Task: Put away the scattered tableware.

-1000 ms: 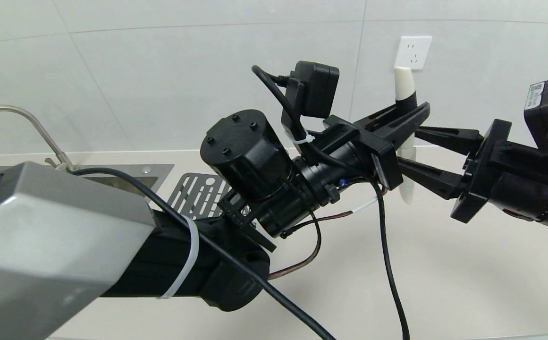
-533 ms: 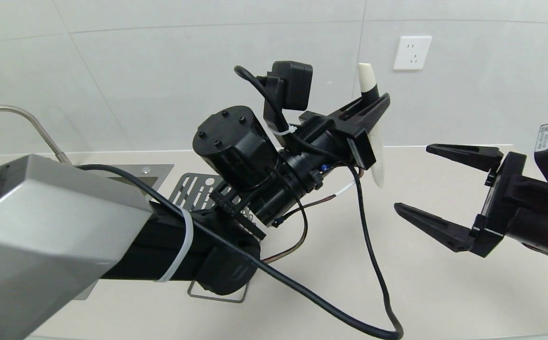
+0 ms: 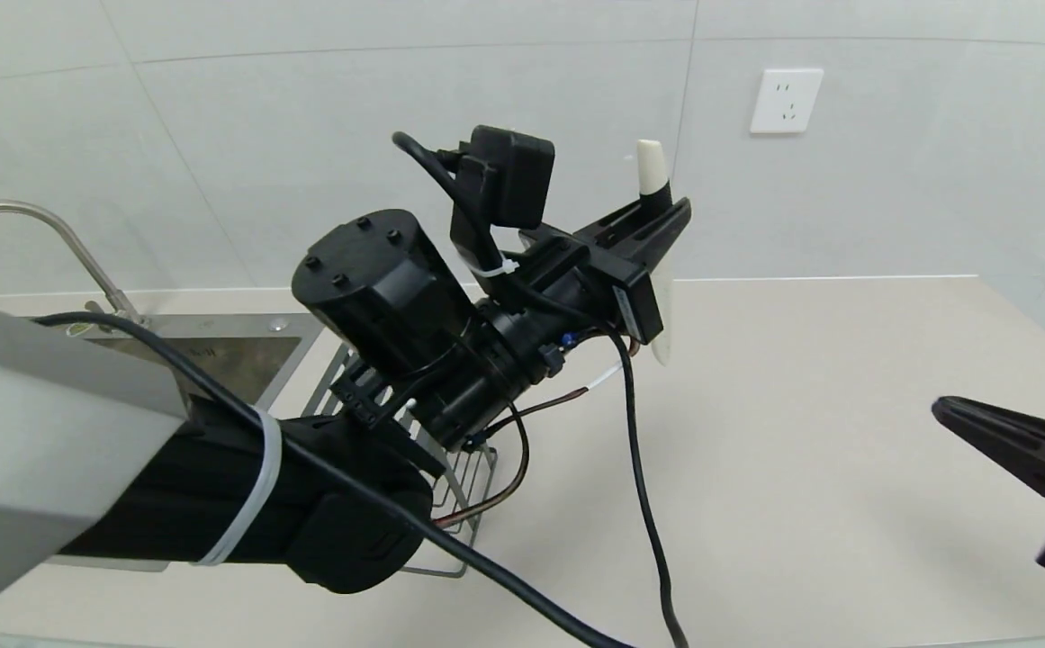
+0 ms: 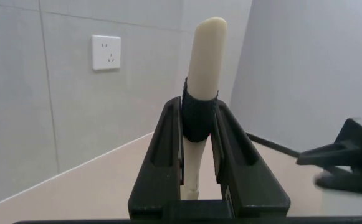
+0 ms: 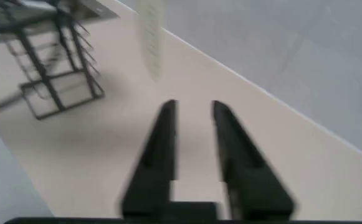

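We see the white utensil with a black band round its handle (image 3: 662, 324) upright above the beige countertop (image 3: 801, 405). The left gripper (image 3: 666, 220) pinches it at that band, so the handle pokes up past the fingers and the blade hangs below. Well apart and lower, the right gripper (image 5: 193, 106) hangs with its fingers nearly shut and nothing between them. A grey wire rack (image 3: 463, 477) sits beside the steel sink (image 3: 234, 346).

This is a kitchen, plain and sparsely fitted. A curved steel tap (image 3: 31, 238) rises over a steel sink (image 3: 216, 346) set into the far left corner of a pale beige counter (image 3: 801, 432). A wire dish rack (image 3: 459, 504) stands on the counter just beside the sink. Large grey-white wall tiles (image 3: 306, 135) run behind the counter's back edge, with a white wall socket (image 3: 786, 100) mounted above it.
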Controlling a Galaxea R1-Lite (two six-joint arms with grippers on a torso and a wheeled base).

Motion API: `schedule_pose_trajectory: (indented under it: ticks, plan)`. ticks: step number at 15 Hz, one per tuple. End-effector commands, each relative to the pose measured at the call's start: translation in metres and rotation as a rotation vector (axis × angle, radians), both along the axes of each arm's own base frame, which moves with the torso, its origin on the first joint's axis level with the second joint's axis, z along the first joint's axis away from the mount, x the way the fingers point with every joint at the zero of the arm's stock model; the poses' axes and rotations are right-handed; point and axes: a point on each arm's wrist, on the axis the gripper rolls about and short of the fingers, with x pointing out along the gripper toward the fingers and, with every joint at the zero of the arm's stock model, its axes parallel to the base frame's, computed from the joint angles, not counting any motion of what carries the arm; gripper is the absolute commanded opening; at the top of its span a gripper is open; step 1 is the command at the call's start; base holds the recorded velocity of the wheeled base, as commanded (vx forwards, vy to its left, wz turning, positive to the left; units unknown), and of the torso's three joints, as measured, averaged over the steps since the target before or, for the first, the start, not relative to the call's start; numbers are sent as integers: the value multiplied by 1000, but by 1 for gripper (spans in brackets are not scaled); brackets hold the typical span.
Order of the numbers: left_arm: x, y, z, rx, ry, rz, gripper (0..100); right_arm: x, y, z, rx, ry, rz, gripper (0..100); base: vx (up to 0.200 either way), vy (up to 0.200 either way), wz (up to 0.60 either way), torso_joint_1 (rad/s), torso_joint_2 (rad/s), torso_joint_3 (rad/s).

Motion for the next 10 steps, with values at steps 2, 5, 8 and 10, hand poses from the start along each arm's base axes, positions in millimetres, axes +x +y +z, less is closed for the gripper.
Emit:
schedule_pose_trajectory:
  ticks: [2,5,8,10]
  plan:
    - [-14,14,17,-32,-17,20,0,-63,-20,-16,23,-148,-78,0,0,0,0,0,0,0]
    - [-24,25,15,-17,-1,23,0,-99,-24,-27,2,-262,-57,0,0,0,0,0,0,0]
    - [-30,33,5,1,39,89,0,-127,-27,-35,12,-356,-49,0,0,0,0,0,0,0]
    - [-31,35,4,-13,56,136,0,-140,-28,-44,15,-375,-49,0,0,0,0,0,0,0]
